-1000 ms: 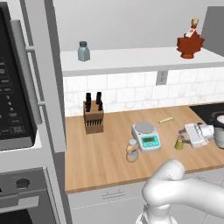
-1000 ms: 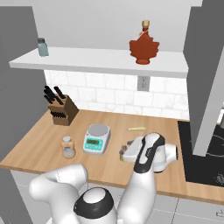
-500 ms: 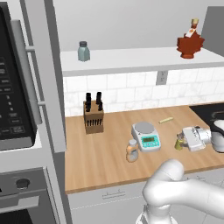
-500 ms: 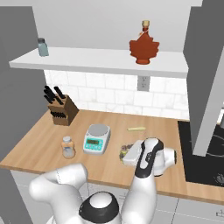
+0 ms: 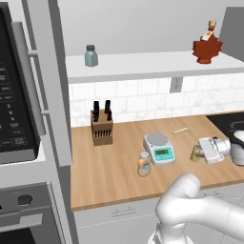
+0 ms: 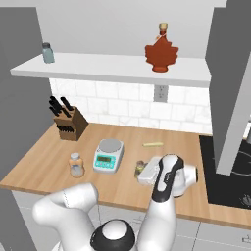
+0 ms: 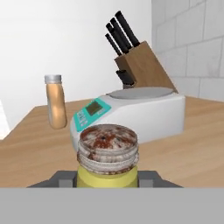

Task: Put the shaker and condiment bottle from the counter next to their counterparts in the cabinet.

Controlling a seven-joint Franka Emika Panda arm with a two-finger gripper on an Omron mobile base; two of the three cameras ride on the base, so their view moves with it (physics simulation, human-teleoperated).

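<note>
The fingers are closed on the shaker, scale at 12 o'clock.

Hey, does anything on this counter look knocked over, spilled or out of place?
Nothing stands out. The shaker, condiment bottle, scale and knife block all stand upright on the counter; no spills.

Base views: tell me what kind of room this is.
A rendered kitchen, it seems: a wooden counter under a tile backsplash, a knife block, a kitchen scale, and an oven unit at the left.
</note>
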